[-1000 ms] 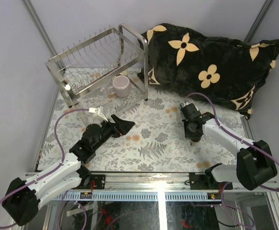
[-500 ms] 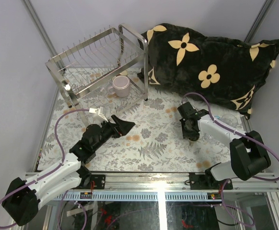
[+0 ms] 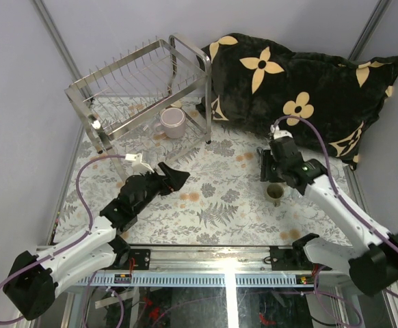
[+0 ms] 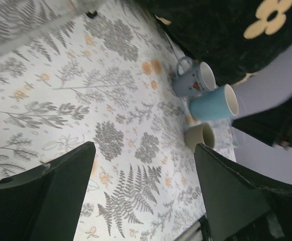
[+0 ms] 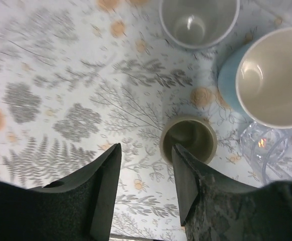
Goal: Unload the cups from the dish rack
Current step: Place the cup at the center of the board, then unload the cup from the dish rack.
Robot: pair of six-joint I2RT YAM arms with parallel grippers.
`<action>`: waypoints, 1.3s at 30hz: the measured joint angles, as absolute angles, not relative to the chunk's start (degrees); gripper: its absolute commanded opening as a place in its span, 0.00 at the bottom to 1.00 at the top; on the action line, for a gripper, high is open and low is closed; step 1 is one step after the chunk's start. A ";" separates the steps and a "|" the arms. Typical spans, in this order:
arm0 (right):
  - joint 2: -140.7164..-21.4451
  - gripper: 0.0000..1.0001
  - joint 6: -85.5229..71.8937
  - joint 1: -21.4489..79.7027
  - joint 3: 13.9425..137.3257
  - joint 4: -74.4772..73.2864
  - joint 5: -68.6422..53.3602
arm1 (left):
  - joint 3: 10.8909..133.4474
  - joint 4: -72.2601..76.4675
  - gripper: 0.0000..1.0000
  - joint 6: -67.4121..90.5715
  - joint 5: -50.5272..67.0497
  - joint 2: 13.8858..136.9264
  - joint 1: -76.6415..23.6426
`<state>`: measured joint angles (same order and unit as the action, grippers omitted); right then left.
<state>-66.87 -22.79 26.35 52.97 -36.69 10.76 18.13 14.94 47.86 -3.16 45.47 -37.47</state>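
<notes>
The silver wire dish rack (image 3: 134,85) stands at the back left, and a pale pink mug (image 3: 172,121) sits inside its frame at the near right corner. A cream-and-brown cup (image 3: 275,194) (image 5: 188,139) stands upright on the floral cloth. My right gripper (image 3: 267,172) (image 5: 146,150) hovers open just above and beside it, holding nothing. Around it stand a light blue mug (image 5: 266,75) (image 4: 213,103), a grey mug (image 5: 198,20) (image 4: 193,79) and a clear glass (image 5: 269,150). My left gripper (image 3: 175,179) (image 4: 143,191) is open and empty, well above the cloth in front of the rack.
A big black pillow with cream flowers (image 3: 301,89) lies along the back right, right behind the group of cups. The floral cloth (image 3: 213,212) covers the table. The arm bases and a metal rail (image 3: 226,260) line the near edge.
My right gripper has opened and let go of the cream-and-brown cup, which now stands on the cloth, and the gripper has drawn back from it. The left arm has barely moved.
</notes>
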 measured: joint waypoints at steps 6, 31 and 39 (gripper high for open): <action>-53.30 0.60 -23.35 26.35 49.45 -27.64 7.60 | 21.89 12.01 0.77 45.41 -12.40 47.20 -37.47; -41.54 0.64 -25.87 26.35 35.66 -6.09 -4.21 | 49.89 13.56 0.85 26.65 -39.09 89.25 -36.93; -40.40 0.64 -25.87 26.35 34.48 -4.10 -5.78 | 46.72 21.74 0.92 21.80 -40.18 93.19 -32.99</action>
